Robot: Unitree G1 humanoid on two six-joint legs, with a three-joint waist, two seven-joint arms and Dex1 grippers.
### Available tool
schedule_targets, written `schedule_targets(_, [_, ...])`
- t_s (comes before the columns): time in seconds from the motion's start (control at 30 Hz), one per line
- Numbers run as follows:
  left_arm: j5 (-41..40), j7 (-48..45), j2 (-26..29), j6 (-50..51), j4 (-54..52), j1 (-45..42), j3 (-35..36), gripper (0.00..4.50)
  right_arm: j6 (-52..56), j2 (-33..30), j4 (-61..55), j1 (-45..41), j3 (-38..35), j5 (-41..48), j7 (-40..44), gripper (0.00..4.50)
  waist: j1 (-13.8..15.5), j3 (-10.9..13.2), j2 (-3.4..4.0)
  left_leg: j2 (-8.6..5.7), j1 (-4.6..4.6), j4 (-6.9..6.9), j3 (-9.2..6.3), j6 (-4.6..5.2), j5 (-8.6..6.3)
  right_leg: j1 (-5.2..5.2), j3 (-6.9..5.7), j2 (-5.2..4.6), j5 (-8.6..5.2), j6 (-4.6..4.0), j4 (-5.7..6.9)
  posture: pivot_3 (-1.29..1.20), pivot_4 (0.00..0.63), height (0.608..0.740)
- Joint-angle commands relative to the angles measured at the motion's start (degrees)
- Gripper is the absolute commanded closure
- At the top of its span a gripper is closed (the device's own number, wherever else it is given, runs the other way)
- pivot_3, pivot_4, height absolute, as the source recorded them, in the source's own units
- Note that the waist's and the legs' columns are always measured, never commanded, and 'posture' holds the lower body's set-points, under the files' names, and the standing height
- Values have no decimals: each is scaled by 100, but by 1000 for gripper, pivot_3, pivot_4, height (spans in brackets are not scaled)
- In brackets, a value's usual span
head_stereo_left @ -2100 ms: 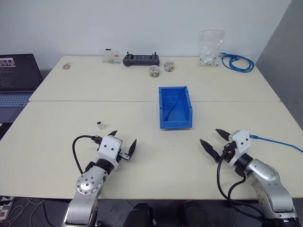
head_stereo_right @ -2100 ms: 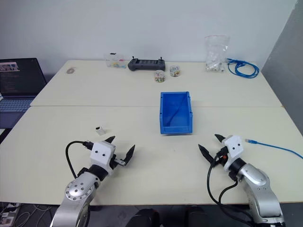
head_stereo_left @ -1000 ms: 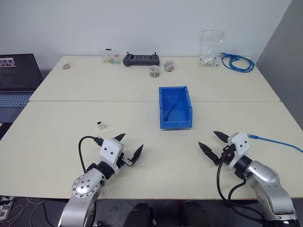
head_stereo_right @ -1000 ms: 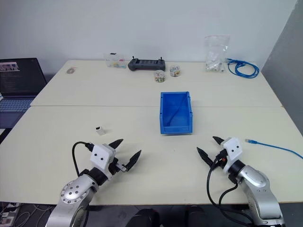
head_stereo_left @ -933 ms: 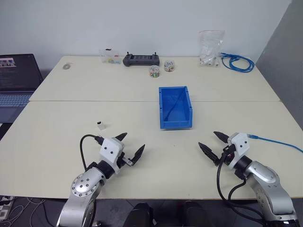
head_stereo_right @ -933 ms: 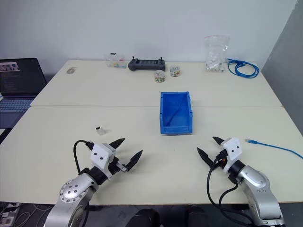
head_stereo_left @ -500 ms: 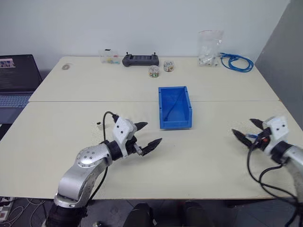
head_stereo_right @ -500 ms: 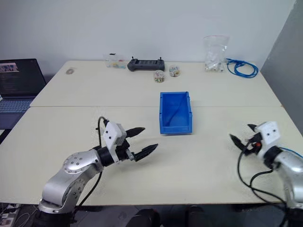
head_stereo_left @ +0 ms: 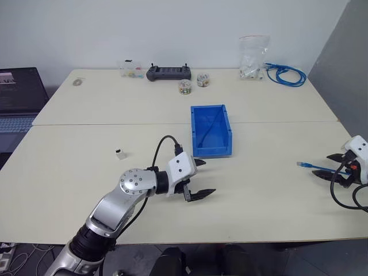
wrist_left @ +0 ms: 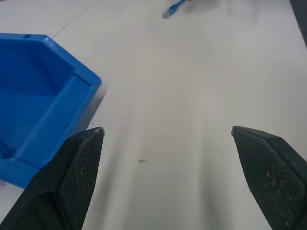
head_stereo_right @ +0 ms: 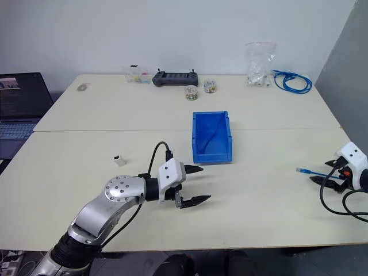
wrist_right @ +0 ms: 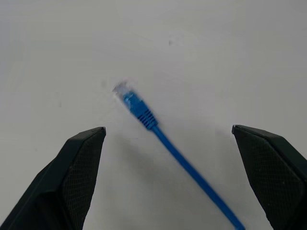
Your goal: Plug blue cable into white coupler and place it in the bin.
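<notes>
far left off the counter edge you've got a laptop. on the counter's left part the white coupler sits alone, nothing touching it. your left tool hangs over the counter just in front of the bin, fingers spread wide & empty, pointing toward the right; in the left wrist view the bin corner shows beside one finger. the bin stands near mid-counter w/ its sloped lip toward you. along the back edge, l to r: a small clear box, a black controller, two little jars, a clear bag of white parts and a coiled bundle of blue cable. at the right edge the blue cable lies flat, plug end pointing toward the bin, apart from it. your right tool sits at that plug end, fingers spread wide, not gripping; right wrist view has the plug between the open fingers, untouched.
</notes>
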Motion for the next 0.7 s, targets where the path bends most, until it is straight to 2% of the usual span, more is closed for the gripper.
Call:
schedule_targets(0.03, [-32,-24,-140,-90,-79,-181,43,20,-26,75,484,-521,158,-168,218,0,-11,0,-1,0,0,2,2,-1,0,0,1,0,0,0,0,0,150,740])
schedule_targets(0.17, [24,-21,-171,-83,-89,-219,46,20,-209,249,1212,-1001,426,-473,296,0,-41,1,-1,2,2,0,0,-3,1,0,-1,1,0,0,1,0,150,740])
schedule_targets(0.27, [53,18,-164,-58,-122,-219,74,0,-232,322,1554,-1245,551,-596,399,507,-41,1,0,1,1,-1,-4,-17,9,0,-3,0,0,-1,1,0,150,740])
schedule_targets(0.5, [67,92,-81,-8,-268,-55,185,0,-93,468,1599,-1372,686,-641,819,2318,-66,1,-1,1,1,-1,-3,-18,10,1,-1,0,0,0,0,0,150,740])
schedule_targets(0.7, [66,140,-55,-25,-308,47,270,0,-620,509,1282,-1279,721,-709,943,3841,-75,1,0,1,2,1,-4,-16,8,1,-2,0,0,0,2,0,150,740])
